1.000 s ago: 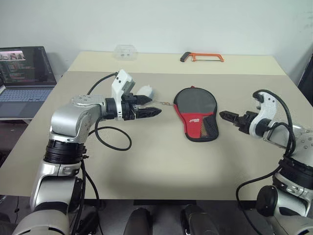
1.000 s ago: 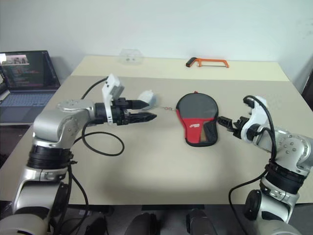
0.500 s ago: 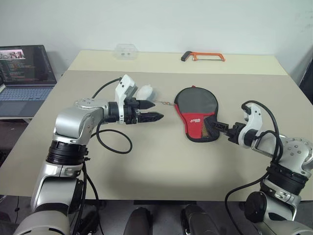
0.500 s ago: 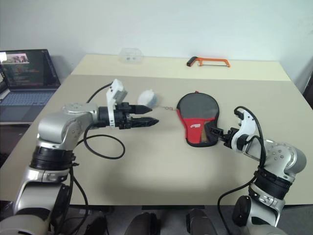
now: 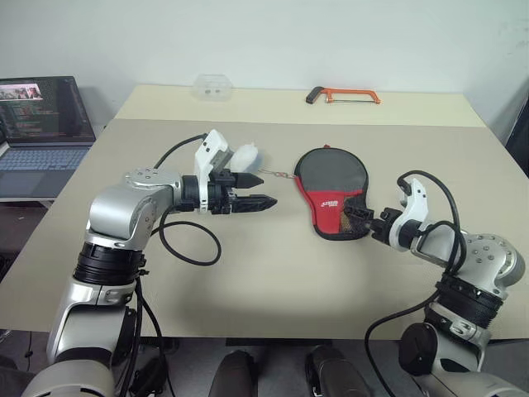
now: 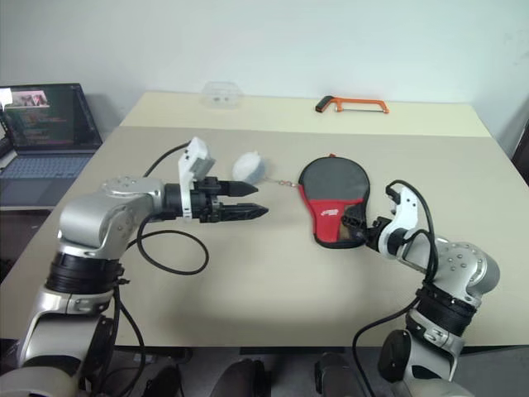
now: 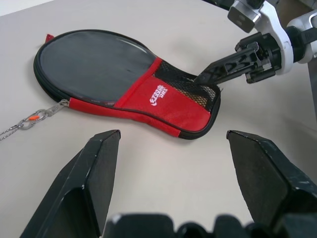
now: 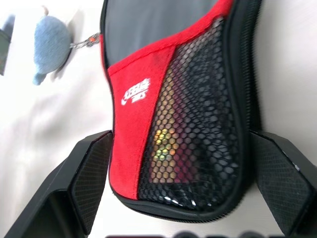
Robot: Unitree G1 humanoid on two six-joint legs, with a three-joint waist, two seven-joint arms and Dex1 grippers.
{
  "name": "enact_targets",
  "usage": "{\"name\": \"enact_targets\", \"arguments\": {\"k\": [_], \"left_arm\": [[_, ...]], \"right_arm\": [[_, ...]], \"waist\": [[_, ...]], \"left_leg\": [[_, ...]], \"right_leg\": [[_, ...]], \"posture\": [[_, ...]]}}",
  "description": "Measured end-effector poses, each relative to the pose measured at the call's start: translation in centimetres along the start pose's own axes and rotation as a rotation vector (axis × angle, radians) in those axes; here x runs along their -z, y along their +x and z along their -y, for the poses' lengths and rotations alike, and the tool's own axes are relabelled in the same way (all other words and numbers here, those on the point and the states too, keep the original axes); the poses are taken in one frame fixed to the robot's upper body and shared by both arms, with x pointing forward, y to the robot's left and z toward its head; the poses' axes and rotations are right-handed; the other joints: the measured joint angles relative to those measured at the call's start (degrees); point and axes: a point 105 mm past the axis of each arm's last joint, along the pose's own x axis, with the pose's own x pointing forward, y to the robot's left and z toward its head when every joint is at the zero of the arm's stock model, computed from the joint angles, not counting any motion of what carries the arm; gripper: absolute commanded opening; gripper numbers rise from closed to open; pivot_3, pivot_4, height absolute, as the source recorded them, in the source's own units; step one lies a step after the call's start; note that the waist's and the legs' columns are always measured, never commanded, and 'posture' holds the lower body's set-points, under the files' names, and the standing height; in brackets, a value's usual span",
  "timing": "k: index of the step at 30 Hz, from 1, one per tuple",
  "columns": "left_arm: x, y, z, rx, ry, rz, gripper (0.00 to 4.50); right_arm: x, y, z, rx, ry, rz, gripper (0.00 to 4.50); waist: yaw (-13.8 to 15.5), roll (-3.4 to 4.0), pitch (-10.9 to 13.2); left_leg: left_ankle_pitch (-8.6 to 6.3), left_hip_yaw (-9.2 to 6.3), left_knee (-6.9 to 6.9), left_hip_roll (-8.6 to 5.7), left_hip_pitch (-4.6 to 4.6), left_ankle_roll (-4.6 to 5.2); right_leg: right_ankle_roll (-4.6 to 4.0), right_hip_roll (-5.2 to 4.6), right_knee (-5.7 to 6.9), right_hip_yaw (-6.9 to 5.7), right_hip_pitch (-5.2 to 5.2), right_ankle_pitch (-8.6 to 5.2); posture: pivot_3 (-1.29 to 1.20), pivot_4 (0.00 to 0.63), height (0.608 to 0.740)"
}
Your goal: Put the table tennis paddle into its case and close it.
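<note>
The case (image 5: 333, 194) lies flat on the table (image 5: 273, 281) between the 2 grippers, round end away from the robot, narrow handle end toward it. The case's dark grey face shows beyond the red panel and mesh pocket; whether the zipper is drawn shut I cannot tell.

The right gripper (image 5: 362, 220) is at the case's handle end, its 2 fingers spread wide with the mesh pocket sitting between them, as the right wrist view shows (image 8: 198, 124). The fingertips are at the pocket's edge, but I cannot tell if they touch the fabric. Nothing is gripped.

The left gripper (image 5: 258, 188) hovers above the table, pointing toward the case, well apart from it, its fingers wide and holding nothing. Beside its fingers, on their far side, is a small pale plush charm (image 5: 245, 156), joined by a thin chain (image 5: 279, 174) to the case's near edge.

Far past both grippers, an orange-framed hacksaw (image 5: 343, 95) and a clear plastic box (image 5: 212, 87) sit at the table's back edge. A laptop (image 5: 41, 124) stands off to the left gripper's outer side
</note>
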Motion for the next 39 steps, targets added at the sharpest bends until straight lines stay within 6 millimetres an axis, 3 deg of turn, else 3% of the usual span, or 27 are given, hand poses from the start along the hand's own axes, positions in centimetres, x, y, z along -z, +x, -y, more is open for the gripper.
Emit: {"name": "enact_targets", "arguments": {"k": [8,10,23,39], "left_arm": [[0.1,0.0,-0.1,-0.008,0.003,-0.002,3.74],[0.1,0.0,-0.3,-0.012,0.001,-0.005,3.77],[0.4,0.1,-0.6,-0.020,-0.009,-0.014,3.77],[0.2,0.3,-0.6,-0.019,0.008,-0.007,3.77]], "right_arm": [[0.5,0.2,-0.1,0.002,0.011,-0.007,4.50],[0.7,0.2,0.1,0.005,0.014,-0.010,4.13],[1.0,0.1,0.6,0.031,0.018,-0.012,0.02],[1.4,-0.6,1.3,0.035,-0.038,-0.032,0.00]], "waist": [[0.00,0.00,0.00],[0.00,0.00,0.00],[-0.03,0.00,0.00],[0.05,0.00,0.00]], "left_leg": [[0.00,0.00,0.00,0.00,0.00,0.00],[0.00,0.00,0.00,0.00,0.00,0.00],[0.00,0.00,0.00,0.00,0.00,0.00],[0.00,-0.01,-0.01,0.00,0.00,0.00]], "right_leg": [[0.00,0.00,0.00,-0.01,0.00,0.00],[0.00,0.00,0.00,0.00,0.00,0.00],[0.00,0.00,0.00,-0.02,0.00,0.00],[0.01,0.00,-0.04,-0.02,0.01,-0.01]], "posture": [[0.00,0.150,0.740],[0.00,0.150,0.740],[0.00,0.150,0.740],[0.00,0.150,0.740]]}}
